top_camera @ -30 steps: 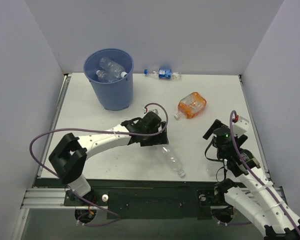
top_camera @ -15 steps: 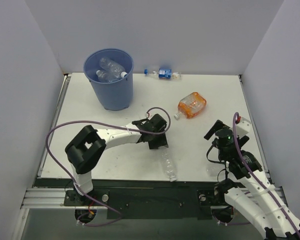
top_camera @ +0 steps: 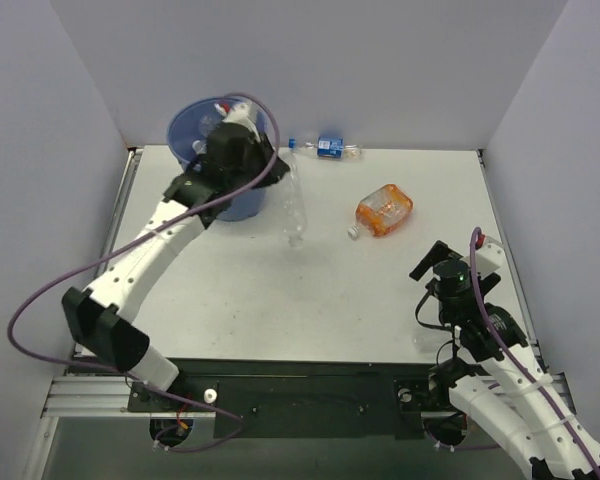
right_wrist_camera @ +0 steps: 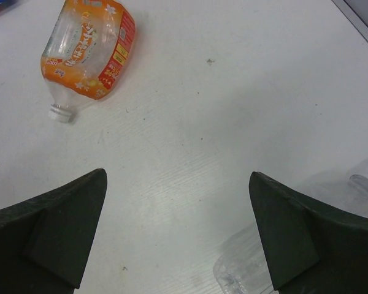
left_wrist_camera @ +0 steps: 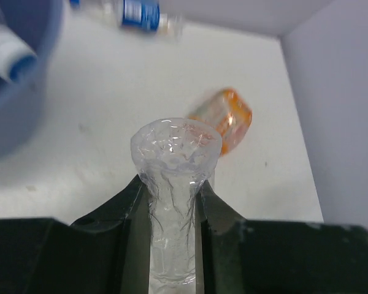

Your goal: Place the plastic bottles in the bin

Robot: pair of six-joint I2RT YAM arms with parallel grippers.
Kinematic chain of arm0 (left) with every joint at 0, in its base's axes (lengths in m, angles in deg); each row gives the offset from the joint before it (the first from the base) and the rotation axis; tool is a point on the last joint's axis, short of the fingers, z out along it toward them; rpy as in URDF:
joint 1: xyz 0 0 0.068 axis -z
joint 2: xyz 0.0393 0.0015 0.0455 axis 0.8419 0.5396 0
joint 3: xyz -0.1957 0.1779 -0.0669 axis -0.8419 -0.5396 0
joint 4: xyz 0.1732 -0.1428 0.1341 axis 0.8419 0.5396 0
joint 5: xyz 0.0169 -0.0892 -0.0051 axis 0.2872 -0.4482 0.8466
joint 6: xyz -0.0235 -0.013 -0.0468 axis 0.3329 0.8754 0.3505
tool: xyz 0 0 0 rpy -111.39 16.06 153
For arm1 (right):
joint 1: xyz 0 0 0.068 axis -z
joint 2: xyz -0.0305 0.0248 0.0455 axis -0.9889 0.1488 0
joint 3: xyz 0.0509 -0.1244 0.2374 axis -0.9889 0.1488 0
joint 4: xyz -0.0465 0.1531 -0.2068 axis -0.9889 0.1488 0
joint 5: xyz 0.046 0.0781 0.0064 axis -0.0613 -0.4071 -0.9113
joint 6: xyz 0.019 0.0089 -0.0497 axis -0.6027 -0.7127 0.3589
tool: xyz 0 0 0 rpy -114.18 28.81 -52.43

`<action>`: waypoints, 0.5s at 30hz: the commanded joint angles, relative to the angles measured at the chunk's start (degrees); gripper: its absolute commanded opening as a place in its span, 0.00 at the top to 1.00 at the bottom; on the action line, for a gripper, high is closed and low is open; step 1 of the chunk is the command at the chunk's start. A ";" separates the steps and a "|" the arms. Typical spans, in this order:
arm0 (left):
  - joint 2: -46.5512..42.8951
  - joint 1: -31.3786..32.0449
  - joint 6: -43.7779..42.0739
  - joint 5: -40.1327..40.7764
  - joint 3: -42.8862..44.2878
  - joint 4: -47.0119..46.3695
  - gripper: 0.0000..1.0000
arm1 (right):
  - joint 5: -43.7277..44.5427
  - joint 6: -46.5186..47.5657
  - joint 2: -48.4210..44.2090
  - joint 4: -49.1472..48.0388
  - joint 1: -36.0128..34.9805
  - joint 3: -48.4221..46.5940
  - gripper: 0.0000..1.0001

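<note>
Plainly, what comes next depends on how the held bottle lies from the bin. The bin (top_camera: 183,118) stands at the left rear of the surface (top_camera: 280,300). The left end effector (top_camera: 280,168) hangs over the bin's right rim, pinching a clear bottle (top_camera: 293,210) near one end. The bottle's long axis runs down and away from the fingers (left_wrist_camera: 126,211), so its free end dangles outside the bin, just right of the wall and above the surface. The left wrist view agrees: the bin's wall sits off to the left of the crumpled bottle, not under it. I judge the carry must go leftward until the bottle's whole length is over the opening, or the lower end may catch the rim or drop outside.

Right of the bin, the blue-label bottle (top_camera: 328,147) lies along the back edge. Further right lies the orange bottle (top_camera: 384,210), on its side. Far right of the bin and nearer the arms, the right end effector (right_wrist_camera: 176,177) is spread wide and empty. Another bottle (right_wrist_camera: 276,251) lies just beside its right finger, so the right arm is nearer to that one.
</note>
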 commanded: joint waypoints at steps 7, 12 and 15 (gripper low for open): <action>-15.45 -2.93 -44.58 18.39 2.51 -33.68 1.00 | 2.03 -1.15 -0.57 0.90 -0.48 0.01 0.05; -12.84 -5.82 -60.58 18.60 -6.20 -59.48 1.00 | 2.29 -1.15 -0.48 1.07 -0.48 -0.34 0.05; -8.87 -8.11 -62.62 18.95 -4.36 -58.79 1.00 | 2.47 -1.15 -0.66 1.07 -0.48 -0.60 0.05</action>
